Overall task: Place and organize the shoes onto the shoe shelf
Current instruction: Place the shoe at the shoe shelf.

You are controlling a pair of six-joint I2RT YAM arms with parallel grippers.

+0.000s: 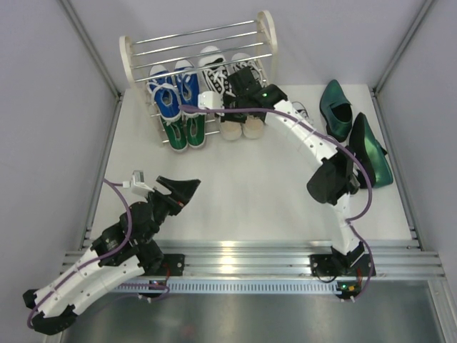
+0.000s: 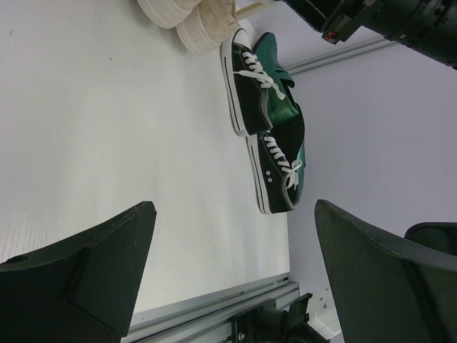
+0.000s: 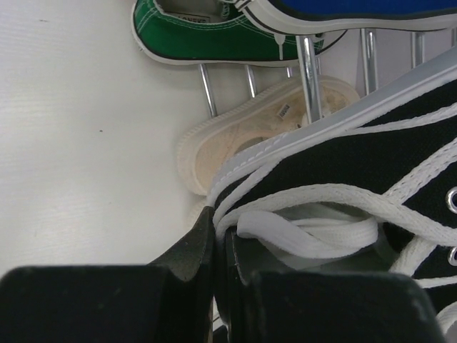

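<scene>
Sneakers [image 1: 171, 100] sit on the shelf [image 1: 268, 32] at the table's [image 1: 235, 179] back, dress shoes [image 1: 339, 107] to its right.

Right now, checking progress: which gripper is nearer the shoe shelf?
Right. The right gripper is at the shoe shelf, shut on a black sneaker there; the left gripper hangs open over the table, well in front.

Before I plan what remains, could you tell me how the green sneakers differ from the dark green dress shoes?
The green sneakers sit on a low tier of the shoe shelf; the dress shoes lie on the table, right of it. The sneakers are matte canvas with white toes; the dress shoes are glossy and darker. The sneakers sit side by side; the dress shoes are staggered. Both are green pairs.
</scene>
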